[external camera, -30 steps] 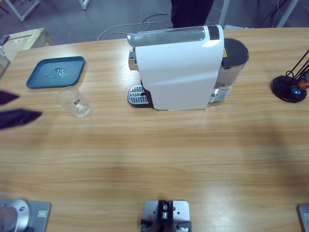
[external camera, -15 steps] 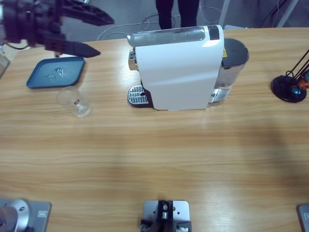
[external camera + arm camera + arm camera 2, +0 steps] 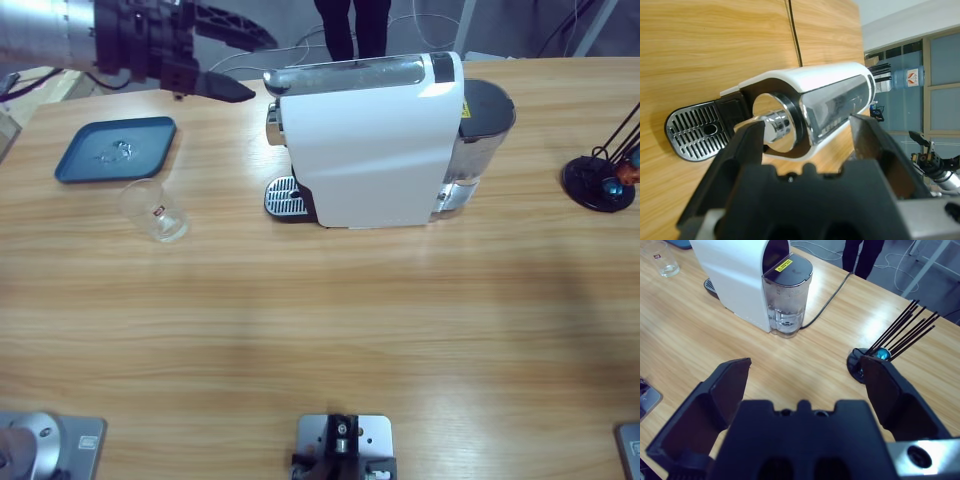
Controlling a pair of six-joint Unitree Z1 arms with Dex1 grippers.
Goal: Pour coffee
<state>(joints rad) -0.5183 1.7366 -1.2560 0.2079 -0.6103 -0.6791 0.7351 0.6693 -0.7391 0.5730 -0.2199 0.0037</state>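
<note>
The white coffee machine (image 3: 370,140) stands at the back middle of the table, its drip tray (image 3: 283,197) facing left with nothing on it. An empty clear glass (image 3: 155,210) stands on the wood to the left of it. My left gripper (image 3: 262,68) hovers open at the back left, jaws pointing at the machine's silver top lever (image 3: 350,72). The left wrist view looks past the open left gripper (image 3: 807,122) at the spout (image 3: 775,127) and grille (image 3: 697,135). My right gripper (image 3: 805,365) is open and holds nothing, high over the table right of the water tank (image 3: 787,295); it does not appear in the high view.
A blue tray (image 3: 115,150) lies at the back left, behind the glass. A black capsule stand (image 3: 600,180) with thin rods sits at the right edge. A person's legs (image 3: 352,25) stand behind the table. A cable runs off the back behind the tank.
The left arm swung from the left edge up to the back left, then moved right toward the machine's top. The person behind the table shifted.
</note>
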